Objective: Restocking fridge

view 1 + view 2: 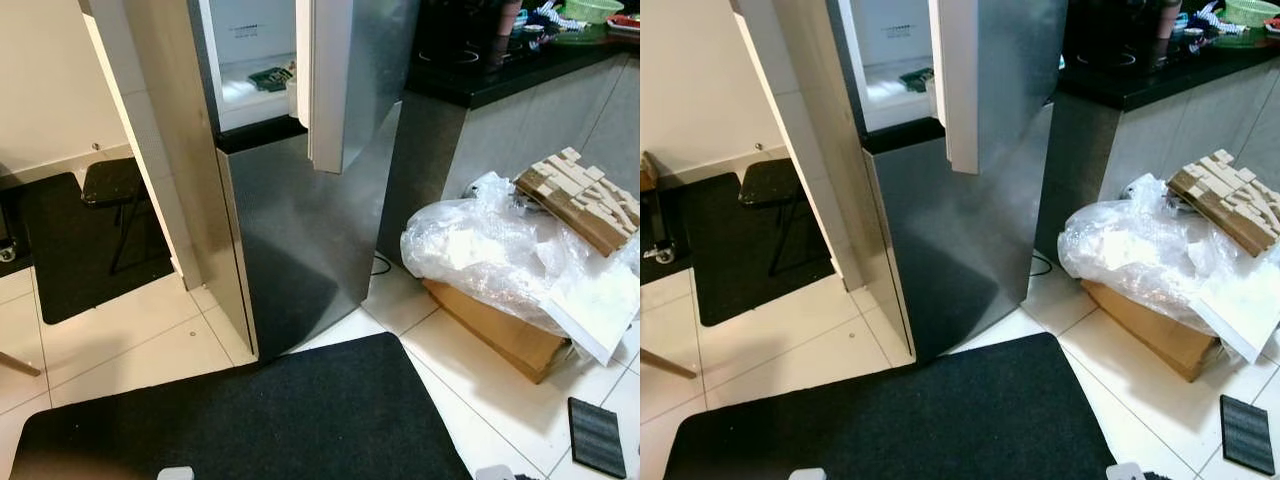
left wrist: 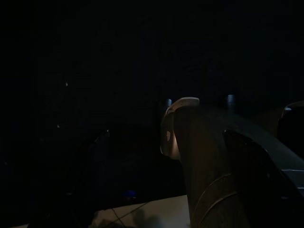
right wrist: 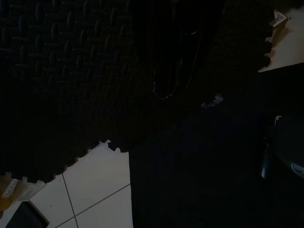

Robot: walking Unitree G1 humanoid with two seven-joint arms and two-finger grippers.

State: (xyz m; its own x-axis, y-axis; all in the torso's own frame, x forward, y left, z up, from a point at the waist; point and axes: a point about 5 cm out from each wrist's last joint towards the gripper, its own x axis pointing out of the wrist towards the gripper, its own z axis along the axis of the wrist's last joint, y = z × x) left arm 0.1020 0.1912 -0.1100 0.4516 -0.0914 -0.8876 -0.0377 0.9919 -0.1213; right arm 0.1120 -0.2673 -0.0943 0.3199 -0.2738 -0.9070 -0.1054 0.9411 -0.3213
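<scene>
Black floor mat (image 1: 250, 420) lies nearest, under both moving arms; whether either gripper is clenched cannot be told. Ahead stands the fridge (image 1: 300, 210), its door (image 1: 330, 80) open, probably for restocking. Bagged packaging (image 1: 490, 250) lies rightward.

The tall brushed-steel fridge (image 1: 300, 230) is showing a dull satin sheen. Below it, glossy white floor tiles (image 1: 130, 340) are reflecting light around a matt, textured black foam mat (image 1: 250, 420). Right of the fridge, crinkled clear plastic wrap (image 1: 490, 250) is lying over a plain brown cardboard box (image 1: 495, 330).
</scene>
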